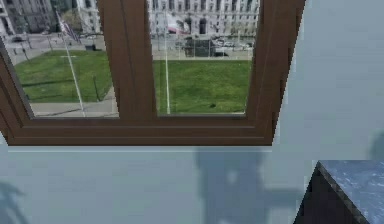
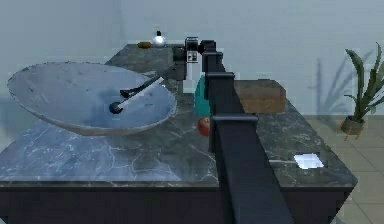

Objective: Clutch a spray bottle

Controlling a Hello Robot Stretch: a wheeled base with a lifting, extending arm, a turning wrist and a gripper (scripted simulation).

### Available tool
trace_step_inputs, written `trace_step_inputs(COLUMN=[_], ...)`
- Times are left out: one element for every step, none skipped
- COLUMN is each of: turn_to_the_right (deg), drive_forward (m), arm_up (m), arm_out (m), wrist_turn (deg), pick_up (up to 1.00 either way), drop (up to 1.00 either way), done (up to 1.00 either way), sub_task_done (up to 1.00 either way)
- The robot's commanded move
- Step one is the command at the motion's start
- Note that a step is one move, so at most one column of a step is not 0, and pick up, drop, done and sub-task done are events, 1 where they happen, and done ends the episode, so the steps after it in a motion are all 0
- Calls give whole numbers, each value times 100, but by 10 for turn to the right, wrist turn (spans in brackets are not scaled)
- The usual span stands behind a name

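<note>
A teal thing (image 2: pixel 202 97) with a round red thing in front of it stands on the dark marble counter (image 2: pixel 120 155), mostly hidden behind the arm. Its shape is too covered to name it. The arm, a dark bar, rises from the arm side view's bottom edge past this thing to two white marked squares near the counter's far end. The gripper (image 2: pixel 177 60) sits just left of those squares, its dark fingers reaching left and down over the grey basin. With the basin behind it, I cannot tell whether it holds anything.
A wide grey basin (image 2: pixel 70 95) fills the counter's left. A brown box (image 2: pixel 262 97) and a small white flat thing (image 2: pixel 308 160) lie to the arm's right, and small objects (image 2: pixel 155 40) stand at the far end. A potted plant (image 2: pixel 362 90) stands on the floor. A brown-framed window (image 1: pixel 140 70) lies ahead, with a counter corner (image 1: pixel 350 190).
</note>
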Motion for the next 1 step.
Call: trace_step_inputs(turn_to_the_right=[0], drive_forward=[0], arm_up=[0], arm_out=[0], wrist_turn=[450], pick_up=[0], drop=[0], done=[0], sub_task_done=[0])
